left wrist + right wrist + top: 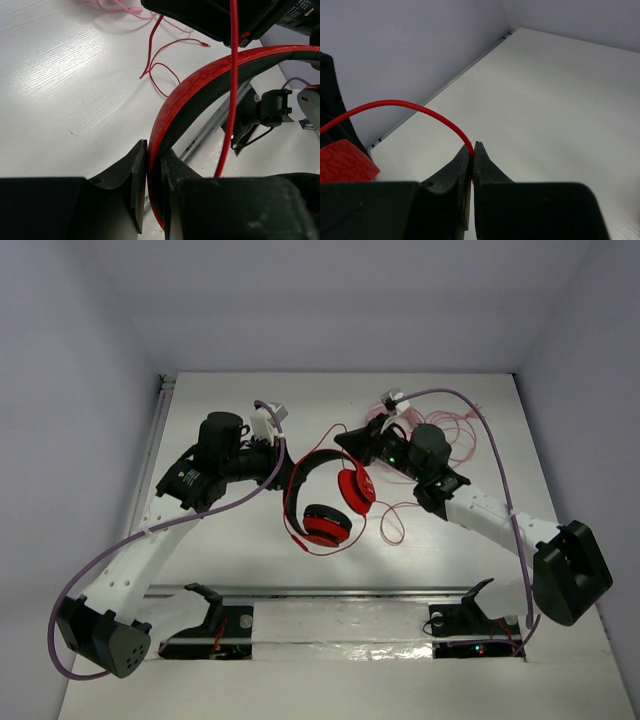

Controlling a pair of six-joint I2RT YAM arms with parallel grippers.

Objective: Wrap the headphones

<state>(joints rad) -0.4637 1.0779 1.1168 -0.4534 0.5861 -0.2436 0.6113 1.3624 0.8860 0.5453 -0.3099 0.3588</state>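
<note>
- Left gripper (154, 150): nearest the lens in the left wrist view. Its black fingers are pressed together on the headband (200, 80), one on the red outer face and one on the black inner face.
- Headphones (327, 525): red over-ear set at mid-table, between the two arms. The headband arches from the left gripper's grip round to two round cups (355, 490) on the near-right side. One cup shows a red face, the other a black pad. Whether the cups rest on the surface cannot be told.
- Cable (395, 104): thin and red. In the right wrist view it arcs in from the left and drops into the finger tips. In the left wrist view one strand runs straight down in front of the headband. The slack lies in loose loops on the table, right of the cups.
- Right gripper (473, 147): black fingers closed to a sliver, pinching the cable at the very tips. In the top view it is just beyond the headband's far end.
- Table (240, 560): white, wood-grained, walled on three sides.
- Pink cable (455, 430): a tangle at the far right of the table, behind the right arm and apart from the red loops.
- Rail (340, 592): a metal strip along the near edge, ahead of both arm bases.
</note>
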